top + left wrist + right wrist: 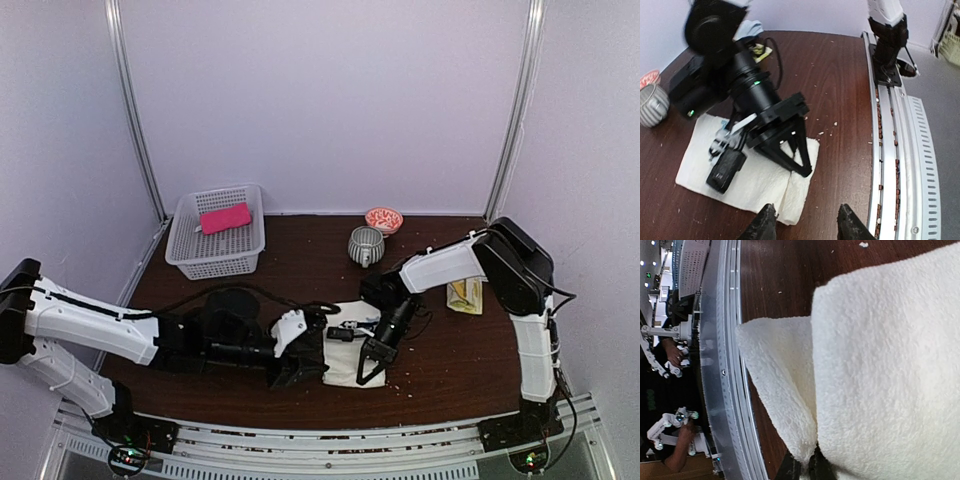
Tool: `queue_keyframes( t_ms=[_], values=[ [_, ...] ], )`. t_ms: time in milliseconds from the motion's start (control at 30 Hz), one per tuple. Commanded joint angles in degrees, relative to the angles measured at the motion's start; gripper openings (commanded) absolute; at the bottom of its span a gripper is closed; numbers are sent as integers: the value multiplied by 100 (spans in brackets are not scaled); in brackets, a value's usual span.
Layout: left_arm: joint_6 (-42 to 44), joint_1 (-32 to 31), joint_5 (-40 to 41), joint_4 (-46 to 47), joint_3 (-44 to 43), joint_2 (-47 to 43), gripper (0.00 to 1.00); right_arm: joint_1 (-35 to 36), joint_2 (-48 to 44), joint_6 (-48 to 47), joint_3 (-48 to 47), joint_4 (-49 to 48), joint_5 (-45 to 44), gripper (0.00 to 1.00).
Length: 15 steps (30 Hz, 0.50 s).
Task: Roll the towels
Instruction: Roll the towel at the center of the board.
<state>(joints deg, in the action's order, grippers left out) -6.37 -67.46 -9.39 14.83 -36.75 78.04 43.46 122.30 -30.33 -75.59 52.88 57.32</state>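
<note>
A cream-white towel (350, 340) lies flat on the dark table, its near edge folded over. My right gripper (366, 372) is shut on that folded near edge. In the right wrist view the fingertips (790, 471) pinch a raised fold of the towel (880, 365). In the left wrist view the towel (735, 172) lies under the right gripper (807, 171). My left gripper (807, 227) is open and empty, raised beside the towel's near left corner (300, 372). A bright pink towel (225, 217) lies in the basket. A yellow towel (465, 295) lies at the right.
A white mesh basket (190, 255) stands at the back left. A grey ribbed cup (366, 245) and a red patterned bowl (384, 219) stand behind the towel. A metal rail (320, 450) runs along the near edge. A pale blue-grey cloth (752, 27) shows beyond the right arm.
</note>
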Motion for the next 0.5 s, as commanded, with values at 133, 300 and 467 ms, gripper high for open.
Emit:
queue_keyframes(
  t_ms=[133,300,467],
  values=[
    [2308,-915,1219,-1499,-1443,1503,41,-31,688,-178,80,523,-398,1],
    [2712,-944,1332,-1514,-1762,2126,39,-31,661,-193,97,522,-424,1],
    [2804,-944,1658,-1559,-1995,2630,36,-31,642,-197,108,495,-449,1]
  ],
)
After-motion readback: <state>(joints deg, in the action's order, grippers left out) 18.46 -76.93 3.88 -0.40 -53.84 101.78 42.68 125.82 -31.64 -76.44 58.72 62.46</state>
